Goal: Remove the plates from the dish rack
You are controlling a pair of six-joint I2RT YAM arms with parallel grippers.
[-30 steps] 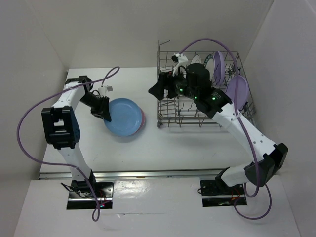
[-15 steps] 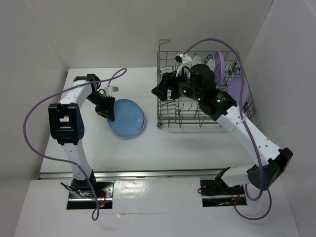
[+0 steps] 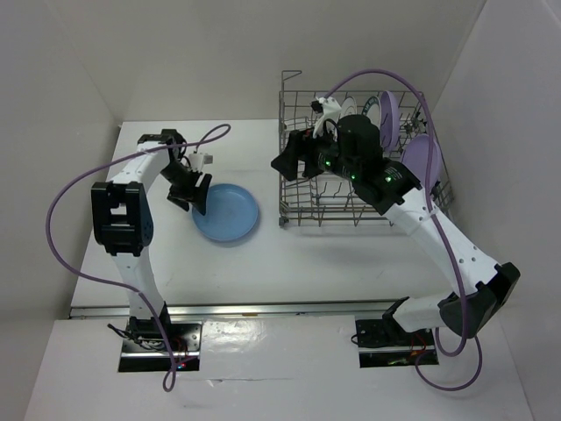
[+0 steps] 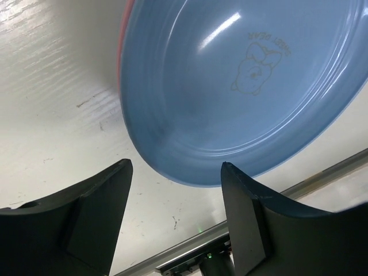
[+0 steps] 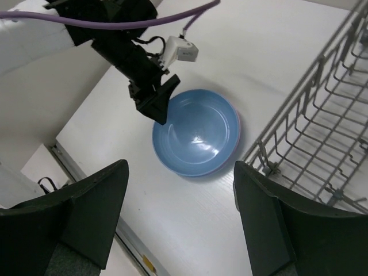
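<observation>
A blue plate (image 3: 226, 212) (image 4: 241, 86) (image 5: 198, 135) lies flat on the table, stacked on a pink plate whose rim (image 5: 237, 127) peeks out beneath it. My left gripper (image 3: 197, 195) (image 4: 176, 167) stands open at the blue plate's left edge, which lies just past its fingertips. Over at the dish rack (image 3: 294, 213) (image 5: 322, 109), my right gripper (image 3: 282, 161) (image 5: 181, 167) hovers open and empty above the rack's left side. Two lilac plates (image 3: 388, 112) (image 3: 422, 160) and a white patterned one (image 3: 369, 111) stand upright in the rack, partly hidden by the right arm.
White walls close in the table on the left, back and right. A metal rail (image 3: 263, 309) runs along the near edge. Purple cables (image 3: 61, 228) loop off both arms. The left arm's black fingers (image 5: 155, 103) reach into the right wrist view.
The left gripper has opened and let go of the blue plate, which has dropped from tilted to flat on the pink one. The right arm has barely moved in the last half second.
</observation>
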